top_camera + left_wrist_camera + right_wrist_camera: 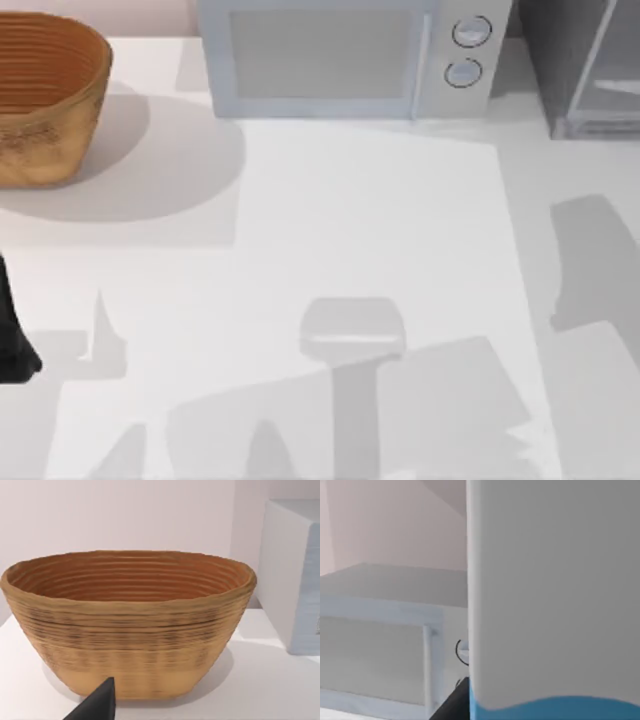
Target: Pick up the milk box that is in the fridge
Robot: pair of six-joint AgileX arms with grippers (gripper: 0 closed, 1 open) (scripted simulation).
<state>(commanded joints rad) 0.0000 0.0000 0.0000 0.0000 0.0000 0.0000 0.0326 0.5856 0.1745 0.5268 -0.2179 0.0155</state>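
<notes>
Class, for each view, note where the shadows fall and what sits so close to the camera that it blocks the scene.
Top view: the basket throws a soft shadow rightward over the table; arm-shaped shadows cross its lower part. Left wrist view: shadow pools beside the basket's base. Right wrist view: the milk box looms close, hiding part of the microwave.

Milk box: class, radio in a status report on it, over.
Right tool close beside milk box. Left tool idle, facing basket. Microwave beyond the carton; nothing seen blocking.
</notes>
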